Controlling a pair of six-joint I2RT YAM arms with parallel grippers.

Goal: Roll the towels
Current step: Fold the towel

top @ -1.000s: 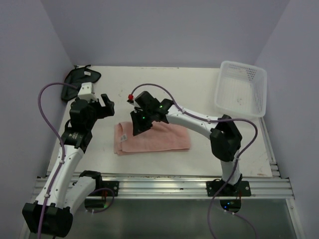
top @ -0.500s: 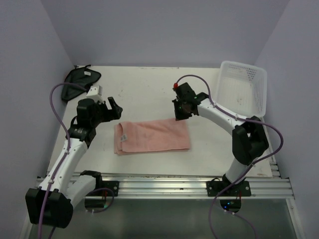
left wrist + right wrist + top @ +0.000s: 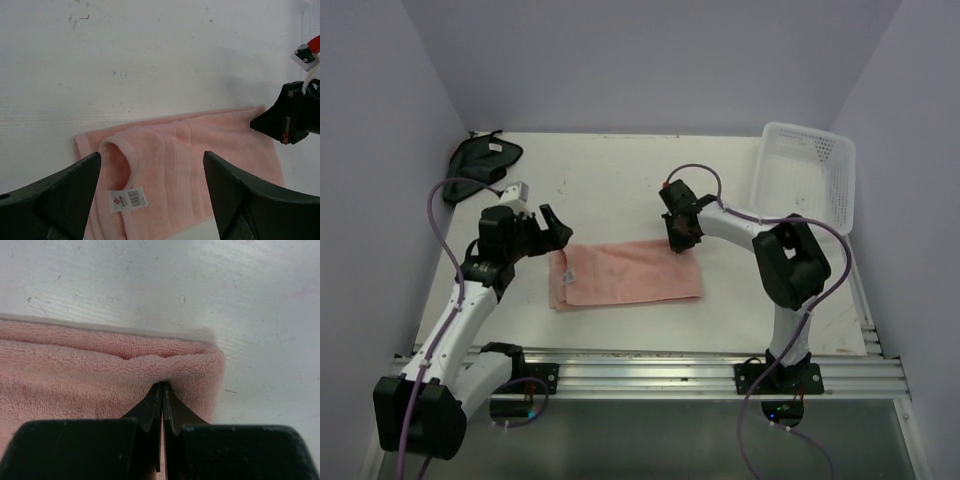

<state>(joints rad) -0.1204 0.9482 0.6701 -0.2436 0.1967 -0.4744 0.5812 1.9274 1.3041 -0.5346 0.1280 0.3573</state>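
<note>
My right gripper point(image 3: 162, 387) is pinched down on the salmon-pink terry towel point(image 3: 630, 272). Its two fingers are pressed together with no gap showing, and a small pucker of pile is caught at their tips on the towel's far right corner. My left gripper point(image 3: 552, 226) is spread wide and holds nothing. It hangs just off the towel's left short end, where the left wrist view shows a loose fold and a small white printed tag point(image 3: 128, 199) between and below its fingers.

The towel lies flat on the white worktop point(image 3: 620, 180) between my two arms, its long axis running left to right. So I have one gripper at each short end, and a roll should travel along that axis, from one short end towards the other. The right gripper already has cloth, so I judge it better placed to start turning the end over. The left is nearer the tagged end and could pin it.

The smaller blackish cloth with a white tag point(image 3: 480, 158) lies well apart in the far left corner, closer to my left arm. The white perforated plastic basket point(image 3: 800, 180) stands at the far right.
</note>
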